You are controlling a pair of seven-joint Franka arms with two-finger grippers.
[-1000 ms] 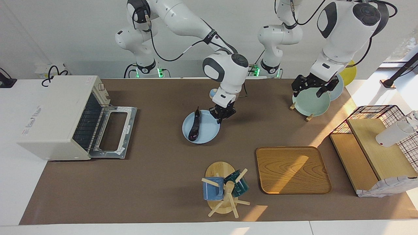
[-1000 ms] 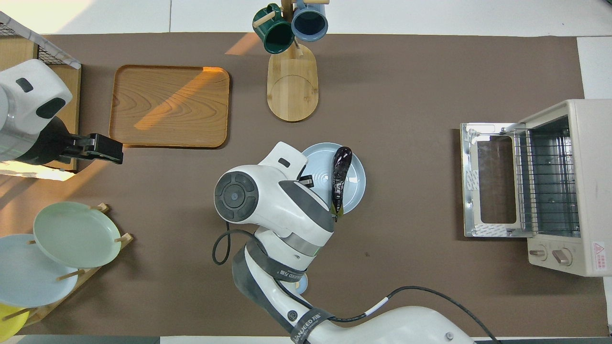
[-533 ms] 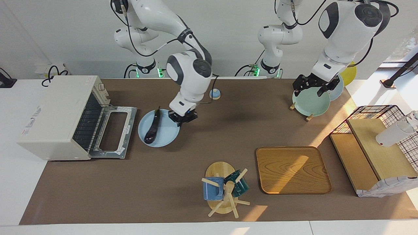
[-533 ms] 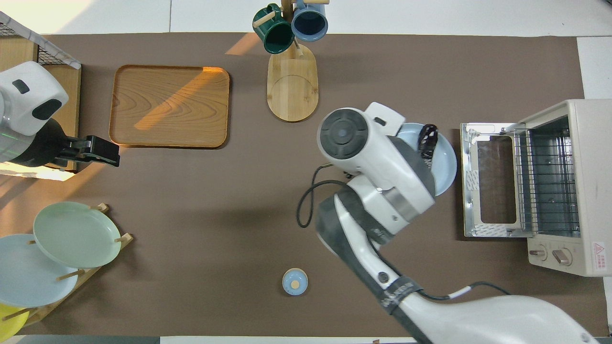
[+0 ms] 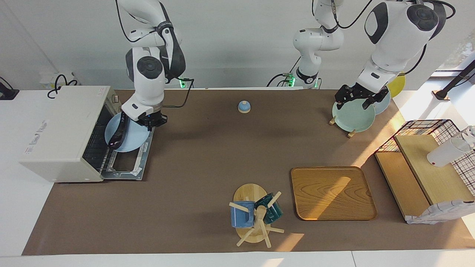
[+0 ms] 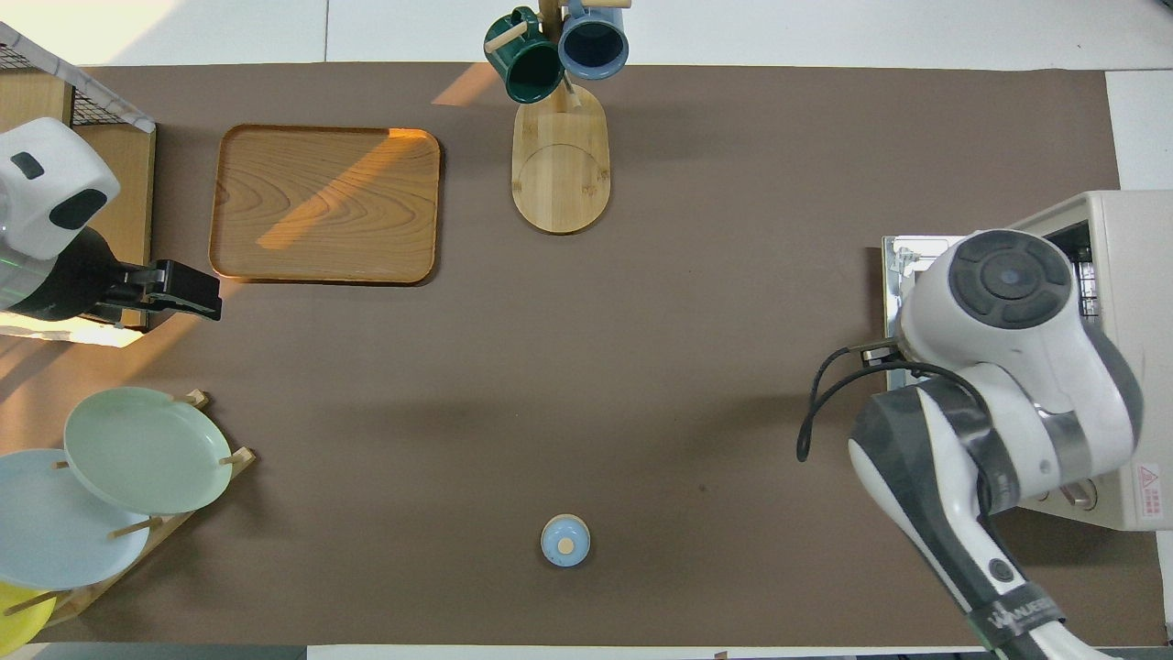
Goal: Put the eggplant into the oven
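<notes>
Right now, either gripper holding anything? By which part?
Right gripper is shut on the rim of the light-blue plate, which carries the eggplant, over the oven door. Left gripper holds nothing.

Dark-purple, maybe black eggplant (image 5: pixel 118 136); pale-blue plate (image 5: pixel 131 141); white oven (image 5: pixel 61 129); brown table (image 5: pixel 193 159).

High facing camera across the table (image 5: pixel 207 167) from the robots, steep overhead camera above them, both distant, sharing seemingly the whole tabletop, half-turned
</notes>
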